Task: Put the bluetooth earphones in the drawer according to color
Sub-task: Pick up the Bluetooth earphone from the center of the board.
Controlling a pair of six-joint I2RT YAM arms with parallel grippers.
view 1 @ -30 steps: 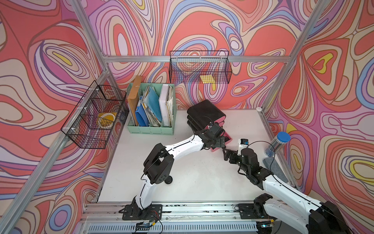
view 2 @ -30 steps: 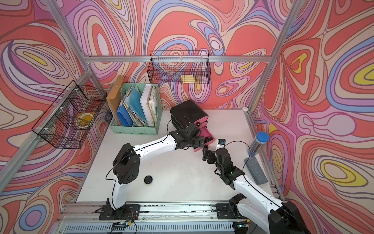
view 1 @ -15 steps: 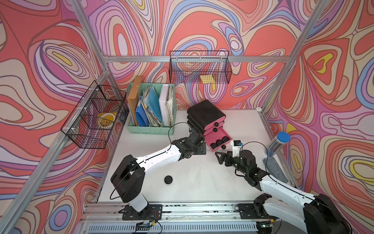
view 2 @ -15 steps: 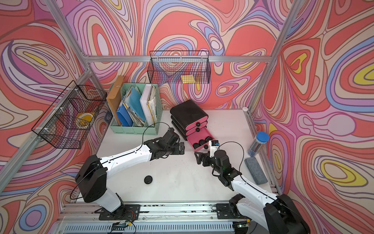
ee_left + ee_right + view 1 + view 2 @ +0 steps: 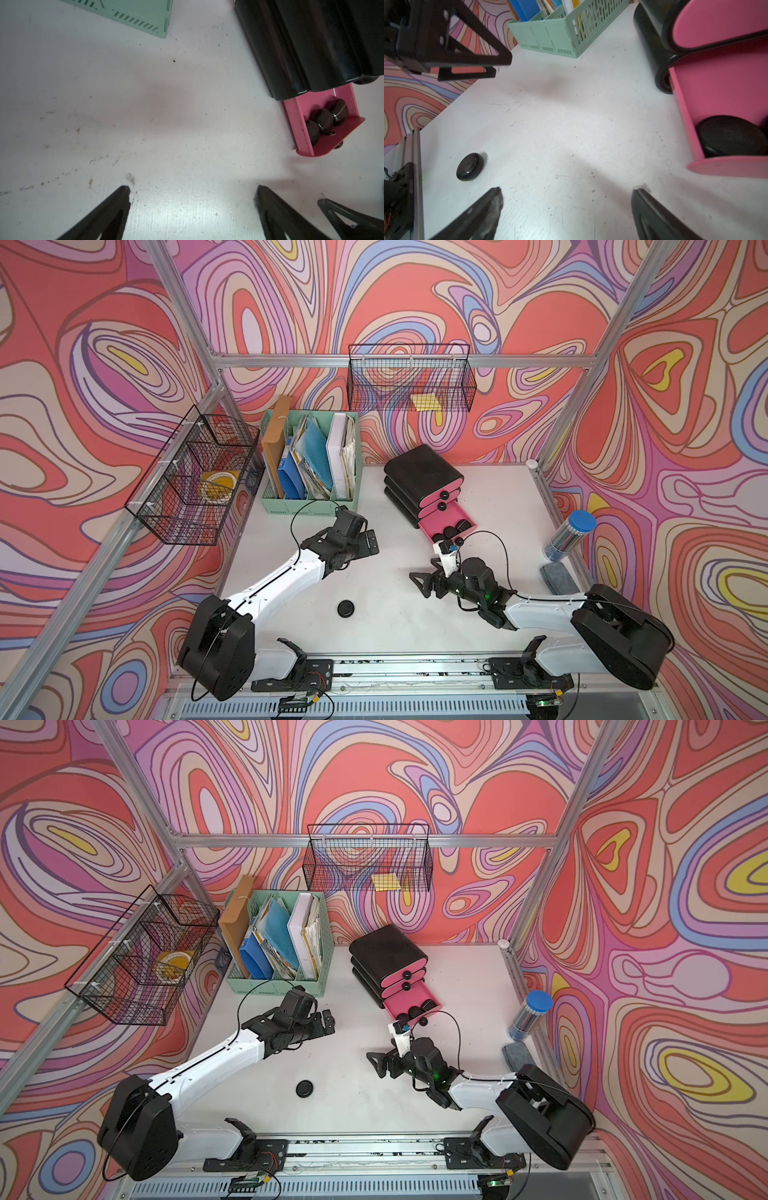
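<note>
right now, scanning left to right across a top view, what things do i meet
wire basket on the side wall → mint-green file organizer → drawer → blue-capped tube

green file organizer (image 5: 307, 506) sits beside a black wire basket (image 5: 183, 526).

Lab robot cell: aluminium frame (image 5: 291, 360), swirl-printed walls (image 5: 415, 285).
</note>
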